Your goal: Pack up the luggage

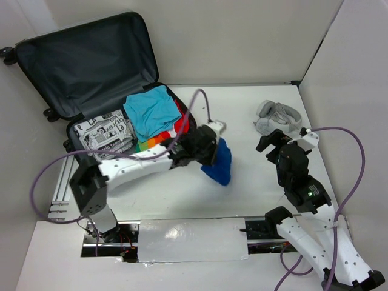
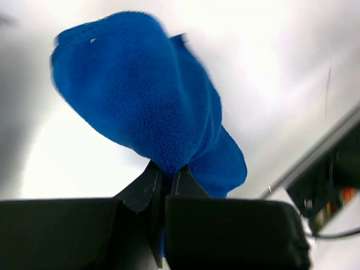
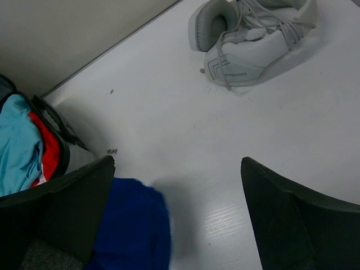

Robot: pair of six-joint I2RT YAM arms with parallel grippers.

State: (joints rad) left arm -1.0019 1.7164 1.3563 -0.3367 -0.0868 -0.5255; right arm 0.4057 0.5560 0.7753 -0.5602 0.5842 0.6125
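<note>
Left gripper (image 2: 167, 175) pinches the blue cloth (image 1: 220, 163) just right of the open luggage (image 1: 85, 63) — right gripper (image 3: 177, 163) gapes wide near the headphones (image 1: 277, 116).

Open bench (image 1: 254, 182) lies mid-frame, between the blue cloth (image 1: 221, 165) pinched in my left tool (image 2: 167, 177) and the light grey headphones at upper right. My right tool (image 3: 177, 214), spread wide, faces that gap. At upper left the luggage (image 1: 91, 60) is crowded: a turquoise garment (image 1: 151, 112), striped fabric (image 1: 159, 139) and a printed packet (image 1: 106, 134) fill its tray, with the lid raised behind. Walls (image 1: 242, 36) close the far side.
</note>
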